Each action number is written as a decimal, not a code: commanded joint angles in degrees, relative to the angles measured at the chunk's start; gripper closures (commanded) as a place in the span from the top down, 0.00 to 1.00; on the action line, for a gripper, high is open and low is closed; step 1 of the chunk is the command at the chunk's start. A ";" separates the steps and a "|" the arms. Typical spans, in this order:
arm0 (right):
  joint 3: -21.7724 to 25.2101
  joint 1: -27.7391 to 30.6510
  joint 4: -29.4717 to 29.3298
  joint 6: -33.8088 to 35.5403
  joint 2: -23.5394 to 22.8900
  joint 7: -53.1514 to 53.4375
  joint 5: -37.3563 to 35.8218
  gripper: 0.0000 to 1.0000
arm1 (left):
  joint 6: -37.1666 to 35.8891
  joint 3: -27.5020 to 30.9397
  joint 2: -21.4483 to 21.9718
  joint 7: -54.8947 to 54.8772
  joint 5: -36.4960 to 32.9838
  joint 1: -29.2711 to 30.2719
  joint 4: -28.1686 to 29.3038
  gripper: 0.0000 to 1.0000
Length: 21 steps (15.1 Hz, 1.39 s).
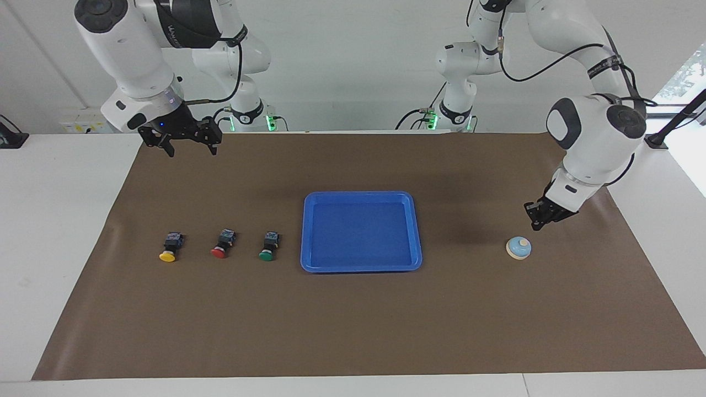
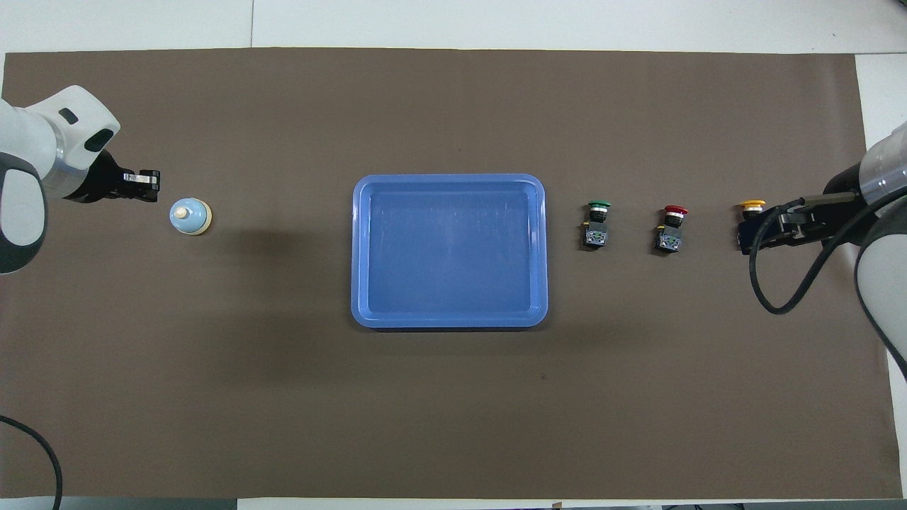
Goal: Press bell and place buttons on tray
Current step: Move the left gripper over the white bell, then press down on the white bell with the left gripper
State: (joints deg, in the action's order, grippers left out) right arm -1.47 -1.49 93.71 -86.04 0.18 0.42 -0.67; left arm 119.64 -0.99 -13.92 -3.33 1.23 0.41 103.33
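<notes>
Right now my left gripper (image 1: 534, 225) has its fingers together, empty, hanging low just beside the bell (image 1: 519, 247), a little toward the left arm's end of the counter (image 1: 66, 231) and not touching it. With twelve o'clock pointing away from the robots in the overhead view, that gripper (image 2: 150, 185) sits at about ten o'clock from the bell (image 2: 190, 216). The bell stands upright on the brown mat (image 1: 353, 331), well apart from the tray (image 1: 417, 231), which is at its three o'clock in that same view.

My right gripper (image 1: 190, 148) waits with its fingers apart, holding nothing, raised over the mat at the right arm's end. In the overhead view it covers the body of the yellow button (image 2: 752, 205), though the facing view shows it high above the mat and clear of that button (image 1: 169, 247).

The red button (image 1: 222, 243) and the green button (image 1: 268, 246) lie in a row with the yellow one on the mat, green closest to the tray, then red, then yellow, each lying on its side with its cap pointing away from the robots. The blue tray (image 2: 538, 248) lies flat at the middle of the mat.
</notes>
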 commanded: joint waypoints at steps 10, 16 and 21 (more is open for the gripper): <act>-0.72 1.14 0.51 0.34 0.79 -1.21 0.41 1.00 | 5.86 0.28 -2.33 -0.36 -0.09 0.29 4.34 0.00; -0.64 1.14 0.42 0.34 0.79 -1.21 0.41 1.00 | 14.29 0.46 -2.60 -0.27 -0.17 0.38 11.19 0.00; -0.64 1.14 0.51 0.43 0.79 -1.21 0.41 1.00 | 4.85 0.63 -1.47 -0.36 -0.17 0.38 5.24 0.00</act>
State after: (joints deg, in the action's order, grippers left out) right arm -1.47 -1.49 93.71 -86.03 0.18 0.42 -0.67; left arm 129.58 -0.53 -16.39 -3.33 1.23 0.50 111.06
